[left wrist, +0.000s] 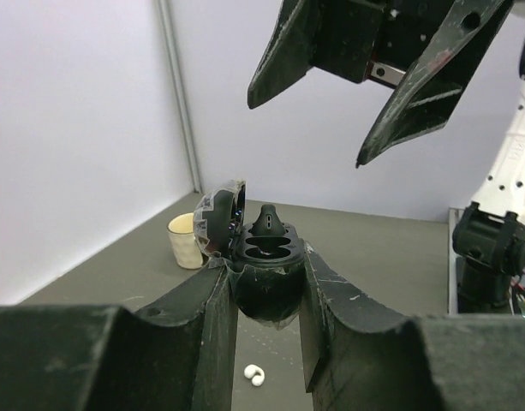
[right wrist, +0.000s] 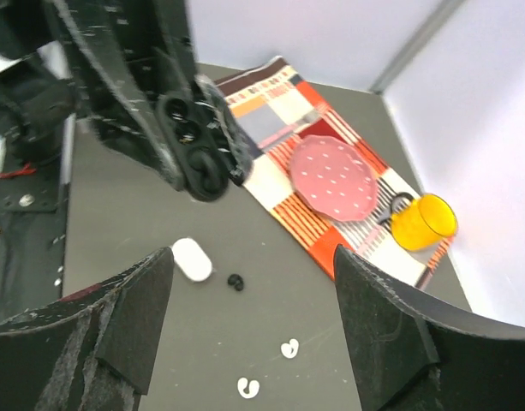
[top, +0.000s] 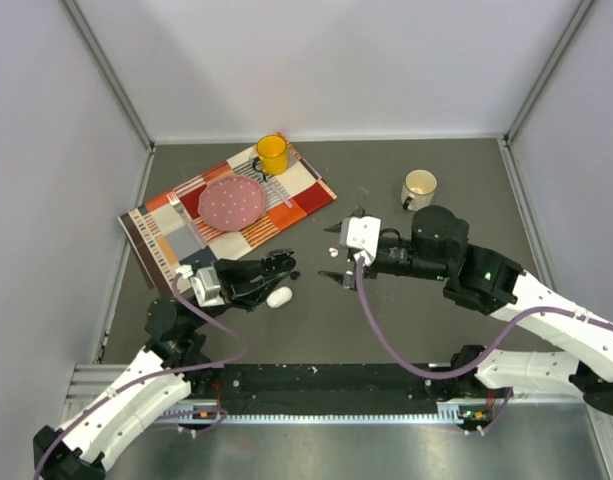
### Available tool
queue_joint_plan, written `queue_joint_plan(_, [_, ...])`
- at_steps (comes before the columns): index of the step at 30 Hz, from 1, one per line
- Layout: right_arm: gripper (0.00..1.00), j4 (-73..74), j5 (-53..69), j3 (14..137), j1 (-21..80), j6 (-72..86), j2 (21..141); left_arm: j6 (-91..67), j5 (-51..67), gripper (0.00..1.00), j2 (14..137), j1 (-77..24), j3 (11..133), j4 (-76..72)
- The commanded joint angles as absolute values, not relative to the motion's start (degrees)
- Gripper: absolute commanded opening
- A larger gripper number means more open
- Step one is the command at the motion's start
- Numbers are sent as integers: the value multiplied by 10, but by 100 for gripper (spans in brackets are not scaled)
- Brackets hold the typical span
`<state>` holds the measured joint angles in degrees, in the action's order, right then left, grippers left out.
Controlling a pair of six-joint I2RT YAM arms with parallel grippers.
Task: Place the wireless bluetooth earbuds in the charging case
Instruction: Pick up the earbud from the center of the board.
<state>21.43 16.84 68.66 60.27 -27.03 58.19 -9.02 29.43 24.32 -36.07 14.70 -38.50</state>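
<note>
My left gripper [top: 279,266] is shut on an open black charging case [left wrist: 264,289], lid [left wrist: 217,214] flipped to the left. One black earbud [left wrist: 270,221] sits upright in a case socket; the other socket looks empty. My right gripper [top: 334,252] is open and empty, hovering just right of the case, seen above it in the left wrist view [left wrist: 365,94]. On the table below lie a closed white case [right wrist: 193,259], a loose black earbud [right wrist: 235,282] and two white earbuds [right wrist: 289,348] [right wrist: 248,388]. Both white earbuds show under the right fingers.
A checked placemat [top: 311,190] at the back left carries a pink plate [top: 231,201], a yellow mug [top: 272,153] and a fork [top: 178,212]. A beige cup [top: 419,187] stands at the back right. Grey walls close in the table.
</note>
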Motion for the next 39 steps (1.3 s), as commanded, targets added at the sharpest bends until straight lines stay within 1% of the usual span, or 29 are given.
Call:
queue_joint_plan(1, [77,92,41,652,600,-198,541,-102,236,0,226,-363,145,-400])
queue_joint_plan(3, [80,70,11,628,593,-171,526,-102,227,0,223,-363,145,-398])
queue_joint_plan(5, [80,55,3,616,575,-143,520,-104,220,0,220,-363,148,-395])
queue_joint_plan(11, [80,33,-15,597,534,-90,526,-112,145,0,190,-363,133,-407])
queue_joint_plan(13, [80,31,-24,594,528,-77,532,-102,119,0,176,-363,132,-396])
queue_joint_plan(21, [79,15,-56,586,508,-20,555,-55,89,0,166,-363,150,-318])
queue_joint_plan(22, [79,15,-61,586,506,-18,556,-66,86,0,166,-363,149,-323])
queue_joint_plan(24, [79,15,-64,585,502,-10,563,-109,41,0,170,-363,149,-325])
queue_joint_plan(28, [78,17,-60,584,496,-4,570,-113,47,0,177,-363,141,-336])
queue_joint_plan(30, [78,18,-54,584,495,-4,575,-61,81,0,172,-363,138,-343])
queue_joint_plan(33, [78,17,-55,581,492,17,578,-69,67,0,169,-363,137,-342])
queue_joint_plan(36, [77,24,-58,584,477,54,591,-62,78,0,151,-363,134,-342])
queue_joint_plan(39, [75,61,-54,601,444,139,617,-53,63,0,130,-362,132,-326])
